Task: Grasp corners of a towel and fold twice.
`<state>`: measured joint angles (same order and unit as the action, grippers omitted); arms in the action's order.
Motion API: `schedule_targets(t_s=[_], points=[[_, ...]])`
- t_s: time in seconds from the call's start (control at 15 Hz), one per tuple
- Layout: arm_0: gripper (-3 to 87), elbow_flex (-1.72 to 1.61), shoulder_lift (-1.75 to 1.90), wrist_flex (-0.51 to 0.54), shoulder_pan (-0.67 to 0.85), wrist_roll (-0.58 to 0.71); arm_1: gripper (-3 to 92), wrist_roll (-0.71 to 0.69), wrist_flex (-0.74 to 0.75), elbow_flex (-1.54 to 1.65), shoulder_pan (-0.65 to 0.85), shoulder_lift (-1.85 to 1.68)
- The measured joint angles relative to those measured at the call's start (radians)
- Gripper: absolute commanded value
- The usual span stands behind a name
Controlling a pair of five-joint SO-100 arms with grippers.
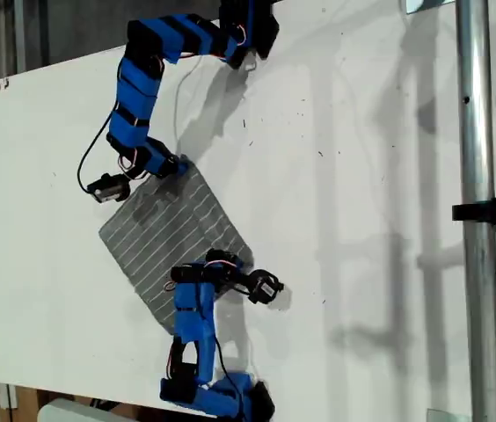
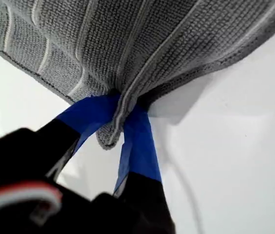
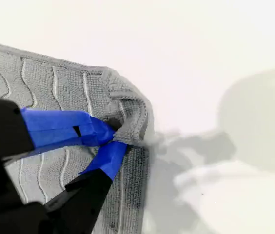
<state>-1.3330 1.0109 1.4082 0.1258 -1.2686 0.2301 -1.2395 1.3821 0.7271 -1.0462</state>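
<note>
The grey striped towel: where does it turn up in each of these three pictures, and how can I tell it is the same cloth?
Exterior view: the towel lies flat on the white table, between the two blue arms.
First wrist view: it fills the upper part, one corner pinched in my first gripper.
Second wrist view: another corner bunched in my second gripper.
Shared landmark: the thin white stripes.

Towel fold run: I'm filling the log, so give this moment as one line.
towel: flat on table | first gripper: shut on corner | second gripper: shut on corner | fold: not started
</note>
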Motion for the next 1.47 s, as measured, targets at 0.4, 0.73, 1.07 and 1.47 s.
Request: schedule_targets(t_s=[0.4, 0.73, 1.07, 1.47], points=[[20.9, 0.12, 0.189, 0.218, -0.091, -0.084, -0.3, 0.008, -0.002, 0.002, -0.006, -0.003], [21.7, 0.313, 0.15, 0.252, -0.061, -0.006, -0.3, 0.008, -0.002, 0.002, -0.006, -0.003], [23.3, 0.39, -0.104, 0.143, -0.017, 0.044, -0.3, 0.008, -0.002, 0.002, -0.006, -0.005], [8.4, 0.457, -0.259, 0.106, 0.037, 0.044, -0.3, 0.008, -0.002, 0.002, -0.006, -0.005]])
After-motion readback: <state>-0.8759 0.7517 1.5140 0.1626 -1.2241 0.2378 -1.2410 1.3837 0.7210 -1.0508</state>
